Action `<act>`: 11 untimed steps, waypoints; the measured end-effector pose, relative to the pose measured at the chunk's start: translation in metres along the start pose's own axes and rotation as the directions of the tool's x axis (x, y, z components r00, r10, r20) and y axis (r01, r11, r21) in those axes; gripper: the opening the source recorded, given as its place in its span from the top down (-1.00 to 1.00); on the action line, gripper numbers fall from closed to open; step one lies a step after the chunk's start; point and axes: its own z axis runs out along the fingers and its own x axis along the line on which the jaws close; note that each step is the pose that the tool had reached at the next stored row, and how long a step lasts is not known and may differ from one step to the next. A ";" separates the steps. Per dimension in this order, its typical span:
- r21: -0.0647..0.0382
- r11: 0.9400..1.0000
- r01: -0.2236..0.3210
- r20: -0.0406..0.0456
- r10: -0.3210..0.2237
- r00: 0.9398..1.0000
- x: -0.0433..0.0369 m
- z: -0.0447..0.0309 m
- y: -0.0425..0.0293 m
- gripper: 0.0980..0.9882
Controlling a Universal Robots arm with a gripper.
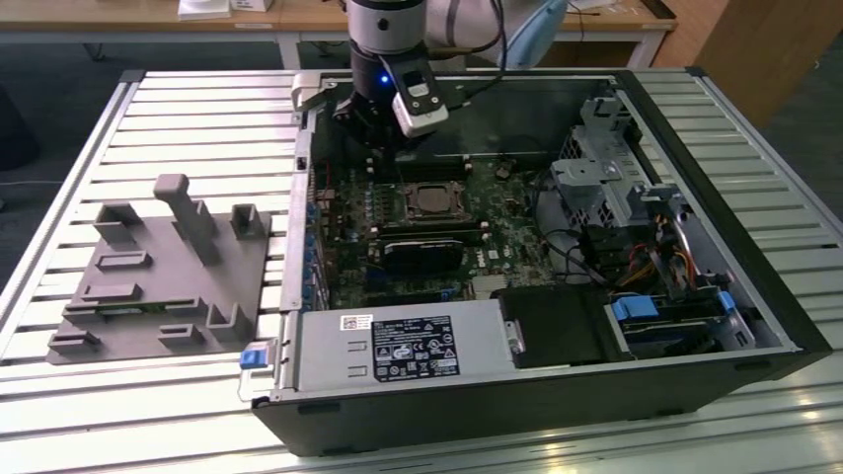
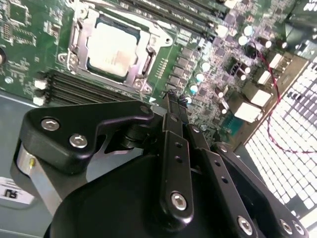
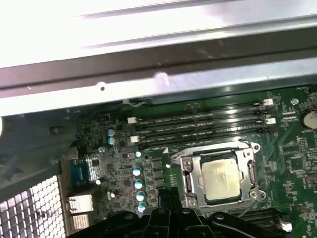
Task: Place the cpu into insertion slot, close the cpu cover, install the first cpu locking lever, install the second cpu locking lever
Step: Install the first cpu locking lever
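The cpu (image 1: 428, 201) (image 2: 113, 48) (image 3: 220, 179), a pale silvery square, lies in the insertion slot (image 1: 407, 201) on the green motherboard. Around it the cpu cover (image 2: 140, 55) (image 3: 218, 156) lies flat as a metal frame. I cannot tell whether the thin lever rods along the frame's sides are latched. My gripper (image 1: 379, 156) (image 2: 174, 101) (image 3: 166, 194) hangs above the board just beside the socket, towards the case's far left corner in the exterior view. Its black fingers are shut together with nothing between them.
Long black memory slots (image 3: 198, 126) (image 2: 74, 89) flank the socket. A black block (image 1: 424, 252) sits nearer the camera than the socket, with a power supply (image 1: 395, 351) in front. Drive cages and cables (image 1: 633, 217) fill the exterior view's right. A grey fixture (image 1: 158, 276) stands left of the case.
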 end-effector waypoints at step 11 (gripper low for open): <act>0.000 1.000 0.004 0.000 -0.004 1.000 0.0088 0.0032 0.0170 0.98</act>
